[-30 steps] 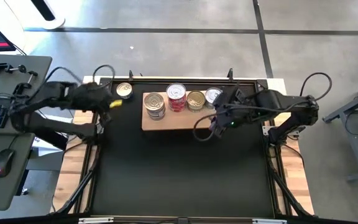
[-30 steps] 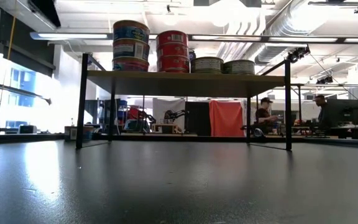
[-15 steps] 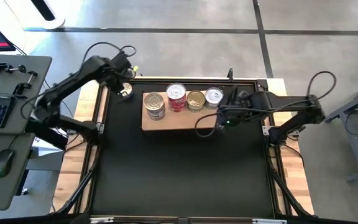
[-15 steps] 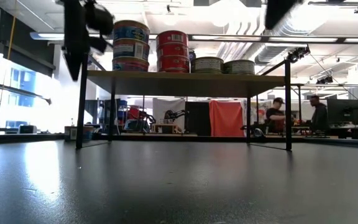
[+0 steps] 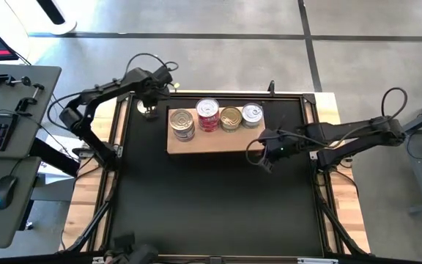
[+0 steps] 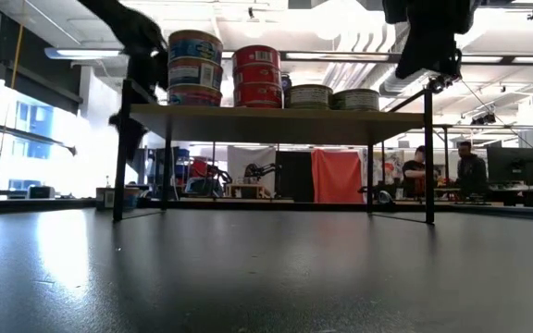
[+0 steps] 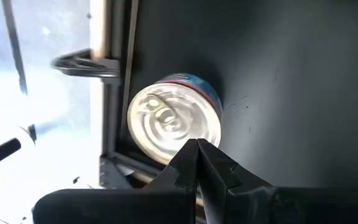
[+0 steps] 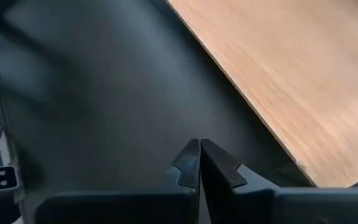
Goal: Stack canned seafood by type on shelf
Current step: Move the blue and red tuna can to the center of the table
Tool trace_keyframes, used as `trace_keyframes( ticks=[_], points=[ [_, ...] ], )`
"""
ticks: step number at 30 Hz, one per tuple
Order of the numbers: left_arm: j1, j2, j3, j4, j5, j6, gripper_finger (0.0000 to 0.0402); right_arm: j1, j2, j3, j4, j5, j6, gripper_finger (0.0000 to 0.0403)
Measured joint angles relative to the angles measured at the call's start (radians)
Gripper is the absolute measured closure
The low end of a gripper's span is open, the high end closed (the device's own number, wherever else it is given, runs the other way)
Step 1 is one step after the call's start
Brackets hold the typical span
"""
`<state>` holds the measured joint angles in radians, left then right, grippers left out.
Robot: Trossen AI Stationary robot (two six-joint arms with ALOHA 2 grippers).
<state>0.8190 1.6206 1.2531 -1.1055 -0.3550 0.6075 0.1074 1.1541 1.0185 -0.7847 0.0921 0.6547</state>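
Across the middle of the high view lies the black tabletop [image 5: 211, 198], and in its upper part stands the shelf [image 5: 212, 141], a flat light-brown wooden board whose long axis runs from left to right in the frame. On its top the canned seafood stands upright in one row with the round lids facing up. From the left there is a silver-lidded stack [image 5: 182, 122], a red-labelled stack [image 5: 208, 113], a gold-lidded stack [image 5: 231, 118] and a silver-lidded stack [image 5: 252, 113]. In the low view the board sits on thin dark legs, and the two left stacks [image 6: 194, 68] [image 6: 257, 76] are three tins high, while the two at the right [image 6: 311, 96] [image 6: 356, 99] are lower.

One single can [image 5: 149, 108] stands upright on the tabletop at the upper left, just beside the shelf's left end, with its pale shiny ribbed lid [image 7: 174, 122] facing up and a blue and red label on its side.

The left end effector [image 5: 154, 89] hovers over this can with its fingers [image 7: 194, 163] pressed together, holding nothing. The right end effector [image 5: 264, 147] is near the shelf's lower right corner, over the bare tabletop, with its fingers [image 8: 194, 163] also pressed together and empty.
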Motion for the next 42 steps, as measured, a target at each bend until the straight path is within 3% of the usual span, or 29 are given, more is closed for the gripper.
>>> trace_keyframes(
  ticks=[8, 12, 15, 28, 33, 42],
  points=[
    [0.006, -0.031, -0.244, 0.272, 0.007, 0.044, 0.0401, -0.011, 0.004, -0.036, 0.052, -0.022, 0.042, 0.0402],
    [0.006, -0.035, -0.300, 0.392, -0.118, 0.029, 0.0401, -0.039, 0.004, -0.036, 0.123, -0.015, 0.066, 0.0402],
    [0.011, -0.039, -0.301, 0.434, -0.143, 0.007, 0.0401, -0.068, 0.004, -0.036, 0.178, -0.014, 0.088, 0.0402],
    [0.074, -0.040, -0.415, 0.449, -0.120, 0.110, 0.0401, -0.121, 0.005, -0.036, 0.305, 0.031, 0.222, 0.0403],
    [0.048, -0.038, -0.415, 0.423, -0.122, -0.063, 0.0401, -0.121, 0.005, -0.036, 0.315, 0.090, 0.264, 0.0403],
    [-0.019, -0.038, -0.415, 0.199, -0.118, -0.253, 0.0401, -0.118, 0.005, -0.036, 0.338, 0.081, 0.263, 0.0403]
  ],
)
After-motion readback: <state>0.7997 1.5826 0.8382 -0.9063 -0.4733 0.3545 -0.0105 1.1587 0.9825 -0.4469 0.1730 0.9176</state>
